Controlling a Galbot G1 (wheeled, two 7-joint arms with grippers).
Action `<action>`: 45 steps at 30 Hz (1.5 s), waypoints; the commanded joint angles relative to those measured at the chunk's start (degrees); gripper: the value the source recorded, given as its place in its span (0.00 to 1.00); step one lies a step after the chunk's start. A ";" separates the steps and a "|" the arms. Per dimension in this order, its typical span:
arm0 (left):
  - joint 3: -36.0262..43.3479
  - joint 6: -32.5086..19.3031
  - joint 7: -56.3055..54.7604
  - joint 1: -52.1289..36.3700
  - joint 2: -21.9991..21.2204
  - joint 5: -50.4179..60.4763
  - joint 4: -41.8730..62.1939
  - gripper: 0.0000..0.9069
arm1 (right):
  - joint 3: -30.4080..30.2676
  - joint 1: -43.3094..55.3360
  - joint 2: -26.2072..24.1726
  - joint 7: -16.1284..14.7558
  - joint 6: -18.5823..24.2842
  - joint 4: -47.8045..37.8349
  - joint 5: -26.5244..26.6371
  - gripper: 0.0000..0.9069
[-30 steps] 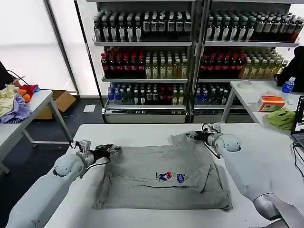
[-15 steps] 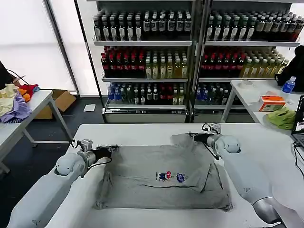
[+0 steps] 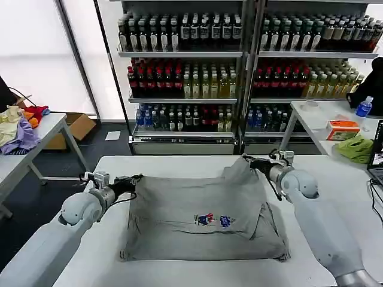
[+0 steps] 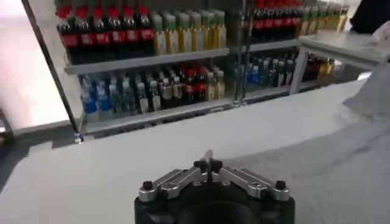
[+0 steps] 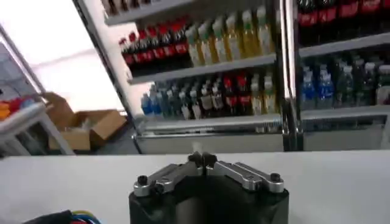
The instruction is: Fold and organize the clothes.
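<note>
Head view: the light grey cotton shirt lies mid-bench, far corners lifted; left pincer clamps the ten o'clock corner, right pincer the two o'clock. Wrist views: both pincers pinched closed. Keep tension even while folding

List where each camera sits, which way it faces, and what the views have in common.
Head view: on the head, looking forward and down at the white table; both arms, left gripper and right gripper pinching the grey shirt.
Left wrist view: on the left wrist, looking over the left gripper across the table.
Right wrist view: on the right wrist, looking over the right gripper.
Shared: all face the drink shelves.
</note>
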 commanded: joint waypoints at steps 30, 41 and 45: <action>-25.87 3.33 -6.72 46.09 0.30 5.43 -33.64 1.00 | 30.21 -58.23 5.38 4.04 1.05 43.53 -6.33 1.00; -20.39 -1.71 -23.81 46.67 -10.10 4.34 -35.25 1.00 | 35.66 -58.28 9.50 -8.03 23.36 37.12 -16.54 1.00; -17.01 -4.13 -25.35 46.48 -14.61 5.94 -34.09 1.00 | 36.68 -57.56 10.99 -8.26 25.68 35.68 -15.84 1.00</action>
